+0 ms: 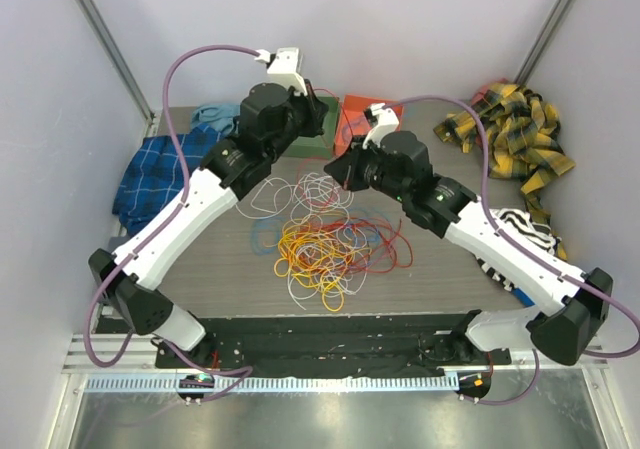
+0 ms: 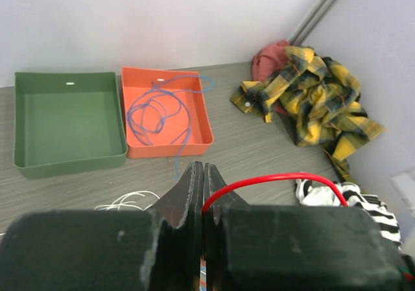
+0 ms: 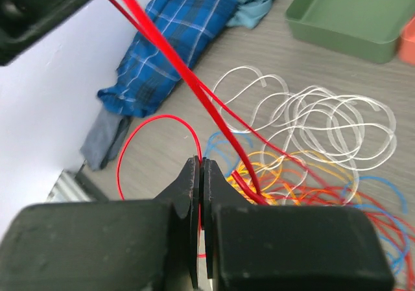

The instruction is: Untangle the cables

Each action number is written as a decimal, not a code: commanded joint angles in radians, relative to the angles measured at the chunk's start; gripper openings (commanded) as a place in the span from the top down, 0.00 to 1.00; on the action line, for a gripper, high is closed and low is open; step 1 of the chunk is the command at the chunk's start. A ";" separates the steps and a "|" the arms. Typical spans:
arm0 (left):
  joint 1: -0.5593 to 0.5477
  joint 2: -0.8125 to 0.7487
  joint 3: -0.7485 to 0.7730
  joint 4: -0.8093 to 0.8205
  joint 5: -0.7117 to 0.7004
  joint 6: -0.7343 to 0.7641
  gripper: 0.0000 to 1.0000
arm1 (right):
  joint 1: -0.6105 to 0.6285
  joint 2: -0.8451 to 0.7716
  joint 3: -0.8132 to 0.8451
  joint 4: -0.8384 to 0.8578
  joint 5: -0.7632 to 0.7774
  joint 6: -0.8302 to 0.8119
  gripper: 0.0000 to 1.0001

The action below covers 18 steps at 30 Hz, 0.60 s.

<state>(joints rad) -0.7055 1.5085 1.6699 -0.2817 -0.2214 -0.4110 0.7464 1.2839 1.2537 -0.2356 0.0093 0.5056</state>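
Grey wood-grain tabletop (image 1: pixel 220 269) carried everything. Two white-and-black arms leaned in from the near edge, left arm (image 1: pixel 190 214) and right arm (image 1: pixel 500 239), with their wrists close together above the far middle of the table.

Cloths around the sides:
- A crumpled blue plaid cloth (image 1: pixel 155 174) lay at the left edge, with a teal cloth (image 1: pixel 215 116) just behind it.
- A yellow-and-black plaid shirt (image 1: pixel 510 139) was heaped in the far right corner against a reddish cloth (image 2: pixel 272 54).
- A black-and-white striped cloth (image 2: pixel 350 197) lay nearer along the right side.

Two shallow rectangular plastic trays sat side by side at the back, touching: a green tray (image 2: pixel 65 119) and an orange tray (image 2: pixel 139 83). A thin blue cable (image 2: pixel 159 113) lay looped in the orange tray, one end trailing over its near rim onto the table.

The tangle of thin cables (image 1: pixel 325 239) lay mid-table between the arms. Yellow and orange coils sat in the centre and red loops ran toward the right. Clear-white loops (image 3: pixel 311 119) lay on the far side, and blue strands showed at the fringes.

A thin red cable (image 3: pixel 168 58) ran taut from the left gripper (image 2: pixel 203 174) down into the tangle, lifted well off the table. The left gripper was clenched on the red cable, jaws pressed together, with an arc of it springing out to one side.

The right gripper (image 3: pixel 200 174) was also pinched tight — a red loop came out from between its jaws and curved away over the table. I couldn't tell whether that loop was the same strand as the taut one.
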 commanded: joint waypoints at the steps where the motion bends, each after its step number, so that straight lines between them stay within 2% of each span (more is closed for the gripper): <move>1: 0.044 0.042 0.096 -0.032 -0.021 -0.005 1.00 | -0.012 0.078 0.168 -0.007 0.086 -0.044 0.99; 3: 0.060 0.039 0.081 -0.043 0.011 -0.011 1.00 | -0.012 0.116 0.211 -0.013 0.055 -0.038 0.99; 4: 0.066 0.029 0.062 -0.033 0.025 -0.011 0.96 | -0.013 0.120 0.210 -0.001 0.046 -0.036 0.99; 6: 0.070 -0.022 -0.039 0.002 0.097 -0.017 0.83 | -0.013 0.120 0.181 0.019 0.043 -0.029 0.99; 7: 0.077 -0.043 -0.089 0.066 0.129 -0.020 0.72 | -0.013 0.121 0.174 0.028 0.046 -0.029 0.99; 9: 0.078 -0.112 -0.241 0.136 0.204 -0.043 0.62 | -0.013 0.123 0.168 0.028 0.054 -0.022 0.99; 10: 0.078 -0.132 -0.287 0.174 0.215 -0.054 0.51 | -0.013 0.120 0.167 0.032 0.049 -0.018 0.99; 12: 0.080 -0.189 -0.407 0.254 0.260 -0.084 0.41 | -0.013 0.117 0.174 0.028 0.052 -0.016 0.99; 13: 0.080 -0.203 -0.438 0.275 0.290 -0.095 0.33 | -0.013 0.112 0.177 0.024 0.052 -0.016 0.99; 18: 0.081 -0.263 -0.567 0.398 0.390 -0.156 0.24 | -0.012 0.097 0.208 -0.011 0.057 -0.019 0.99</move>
<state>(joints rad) -0.6075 1.2930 1.1656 -0.0292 -0.0044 -0.5098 0.7326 1.4200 1.4147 -0.3256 0.0551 0.4835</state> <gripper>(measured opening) 0.739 0.033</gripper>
